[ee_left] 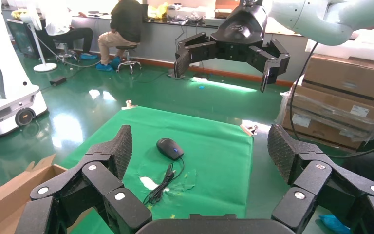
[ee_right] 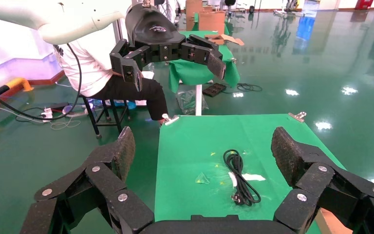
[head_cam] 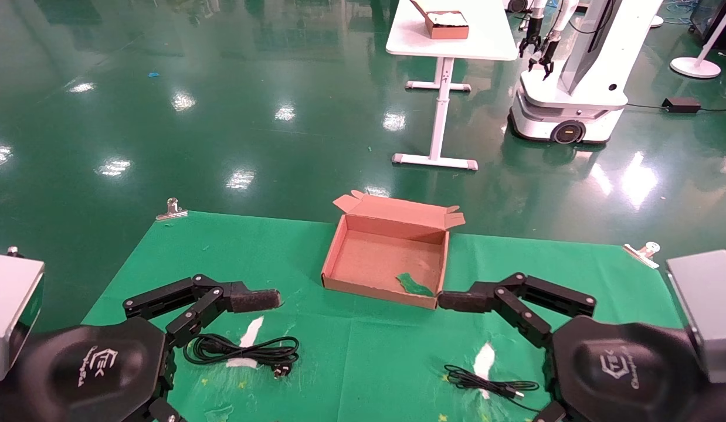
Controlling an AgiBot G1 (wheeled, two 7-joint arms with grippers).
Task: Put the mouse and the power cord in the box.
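Note:
The open brown cardboard box [head_cam: 339, 258] sits at the middle back of the green cloth, with a green scrap [head_cam: 414, 285] inside. The coiled power cord [head_cam: 240, 350] lies at the front left; the right wrist view shows it too [ee_right: 241, 178]. My left gripper [head_cam: 263, 300] hovers above and behind the cord, open and empty. The black mouse [ee_left: 169, 148] lies at the right with its thin cable [head_cam: 492, 384] trailing to the left. In the head view the mouse body is hidden behind my right arm. My right gripper [head_cam: 451, 300] is open and empty by the box's front right corner.
Metal clips [head_cam: 172, 210] [head_cam: 641, 252] pin the cloth at the back corners. White tape patches [head_cam: 250, 334] mark the cloth. Farther off stand a white table with a smaller brown box [head_cam: 448, 24] and another robot [head_cam: 574, 76]. Stacked cartons [ee_left: 341, 97] are beside the table.

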